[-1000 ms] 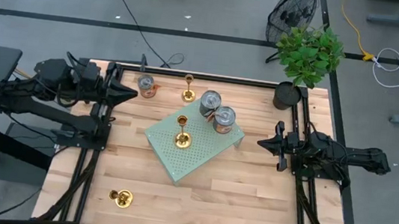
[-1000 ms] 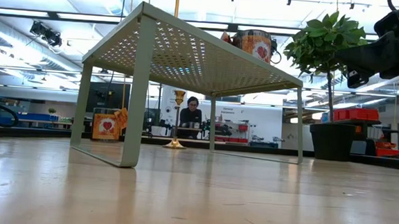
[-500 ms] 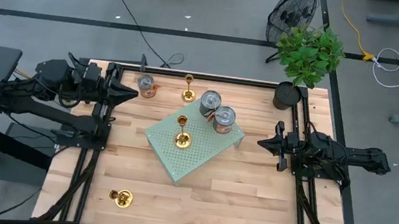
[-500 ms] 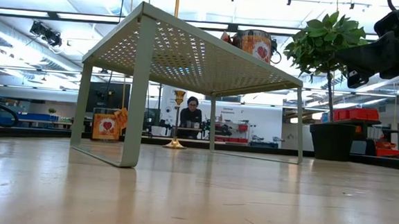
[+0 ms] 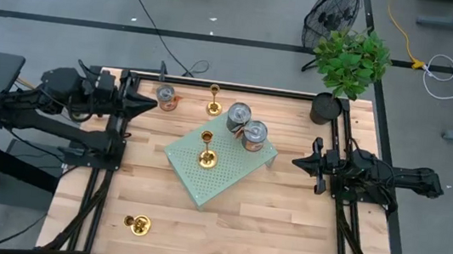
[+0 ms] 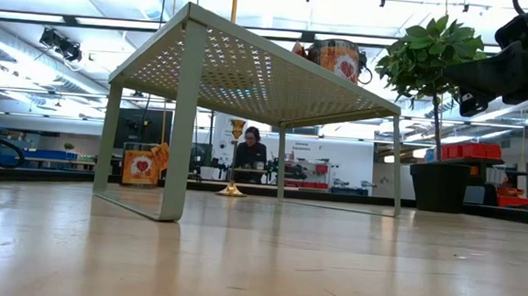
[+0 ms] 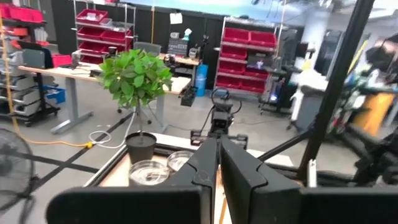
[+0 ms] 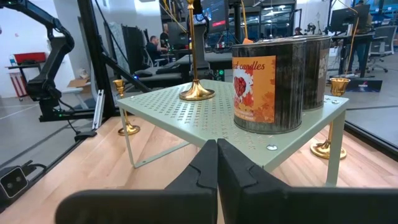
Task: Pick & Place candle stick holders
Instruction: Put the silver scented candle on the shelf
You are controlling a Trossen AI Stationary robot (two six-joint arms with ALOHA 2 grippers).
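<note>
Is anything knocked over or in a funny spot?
No. One gold holder stands upright near the table's front left corner, far from everything else. The other two stand upright: one on the green rack, one on the table behind it. Nothing looks spilled or broken.

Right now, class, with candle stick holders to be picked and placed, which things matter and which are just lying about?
Matter: holder on the rack; holder at the back edge; holder standing near the front.

Lying about: two cans on the rack; can behind; green rack; potted plant.
</note>
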